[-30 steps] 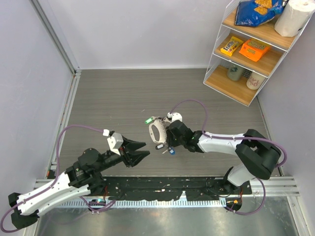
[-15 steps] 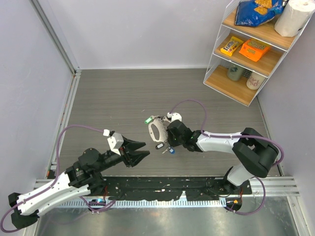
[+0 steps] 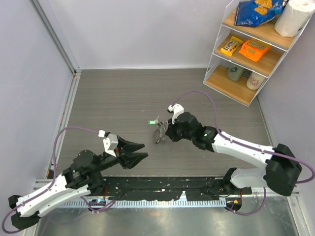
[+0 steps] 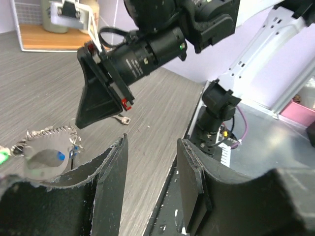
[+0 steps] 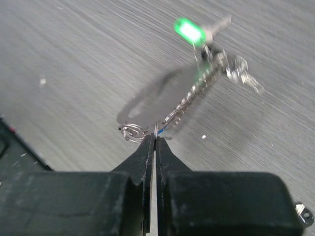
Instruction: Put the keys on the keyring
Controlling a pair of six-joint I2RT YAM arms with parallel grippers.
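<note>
Pinching the keyring (image 5: 193,94) by a small ring at its chain's end, my right gripper (image 5: 154,141) is shut, over the middle of the table (image 3: 108,98). Its wrist view shows the green-headed key (image 5: 189,30) on it; both wrist views show a bit of the blue tag (image 4: 60,156). My left gripper (image 4: 152,142) stands partly open, empty, nearer the front edge

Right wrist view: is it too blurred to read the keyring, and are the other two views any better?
Right wrist view: table streaked by motion blur, keyring smeared, green-headed key glaring, only the right gripper sharp. Left wrist view: keyring readable but partly behind the dark left gripper. Top external view: evenly lit, sharp, keyring tiny.
</note>
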